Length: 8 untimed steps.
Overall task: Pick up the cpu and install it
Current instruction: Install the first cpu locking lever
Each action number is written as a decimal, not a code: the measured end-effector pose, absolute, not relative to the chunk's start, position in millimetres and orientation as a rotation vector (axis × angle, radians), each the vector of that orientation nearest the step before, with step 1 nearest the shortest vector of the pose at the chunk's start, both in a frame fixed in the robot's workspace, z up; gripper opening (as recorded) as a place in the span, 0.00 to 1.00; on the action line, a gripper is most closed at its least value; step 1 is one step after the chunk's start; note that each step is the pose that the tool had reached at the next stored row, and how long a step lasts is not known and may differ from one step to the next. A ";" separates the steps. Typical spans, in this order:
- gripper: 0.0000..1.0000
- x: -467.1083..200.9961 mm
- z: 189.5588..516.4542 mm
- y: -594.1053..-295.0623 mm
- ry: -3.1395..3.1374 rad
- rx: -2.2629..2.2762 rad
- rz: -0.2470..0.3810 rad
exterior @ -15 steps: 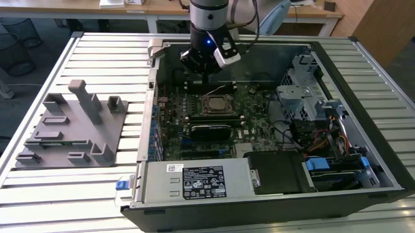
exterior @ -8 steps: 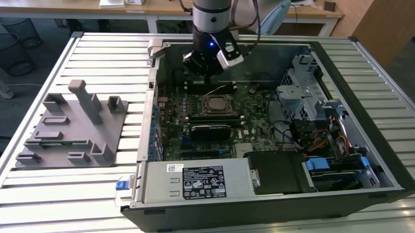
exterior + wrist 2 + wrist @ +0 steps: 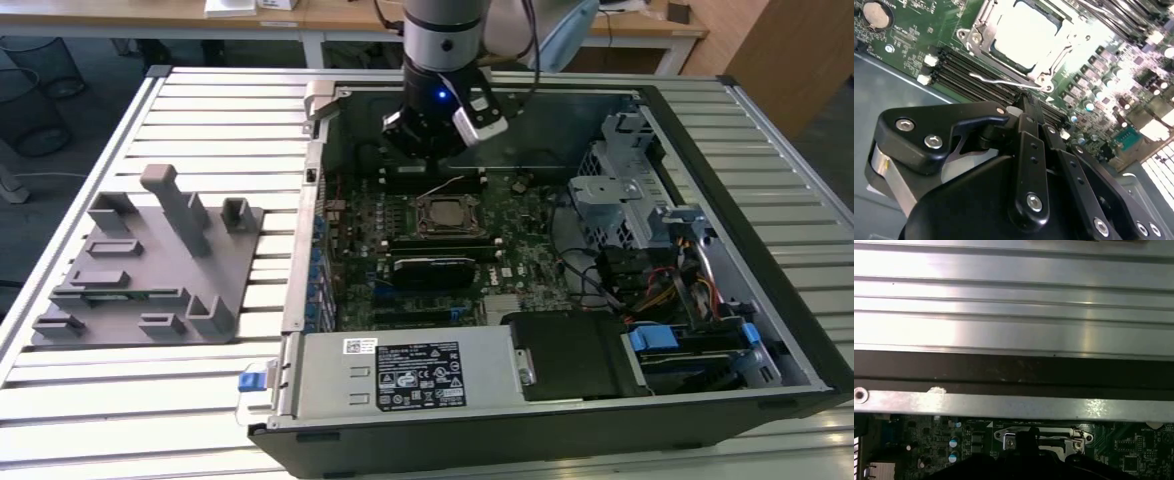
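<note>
Where the computer case (image 3: 534,440) was set: open on the slatted table (image 3: 200,400), directly beneath the gripper, with the arm reaching down into it.
Fixture tray (image 3: 147,270): left on the table outside the case, well apart from the gripper, toward the exterior view's left.
Motherboard (image 3: 521,260): laid flat on the case floor below the gripper; its green surface was also seen past the fingertips in the second wrist view.
Gripper (image 3: 1024,100): held above the board near the case's rear wall. Its fingers were brought together at the tips and nothing was gripped between them.
Socket (image 3: 974,37): found just ahead of the fingertips and lower than them, with its thin wire lever (image 3: 999,80) lying between the tips and the frame.
Cpu (image 3: 1026,35): seen seated inside the socket frame, silvery top up, and not touched by the gripper. In the exterior view it (image 3: 445,214) was placed just forward of the gripper (image 3: 424,150) and below it.
Deciding relation: the chip was judged to lie near, ahead of and under the closed tips. Being square, it gave no long axis to align with.
</note>
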<state>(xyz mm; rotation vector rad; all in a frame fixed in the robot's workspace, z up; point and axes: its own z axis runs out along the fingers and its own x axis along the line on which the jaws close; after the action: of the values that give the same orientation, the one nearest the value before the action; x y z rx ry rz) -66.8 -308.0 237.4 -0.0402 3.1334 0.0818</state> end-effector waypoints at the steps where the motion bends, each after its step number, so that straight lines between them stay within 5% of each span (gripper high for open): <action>1: 0.11 -65.9 236.3 -307.9 3.133 -0.045 0.081; 8: 0.11 -55.3 230.7 -307.3 3.133 -0.065 0.079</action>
<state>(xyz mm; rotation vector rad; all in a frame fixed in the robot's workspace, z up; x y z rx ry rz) -55.3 -307.3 230.7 -0.0650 3.1335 0.0787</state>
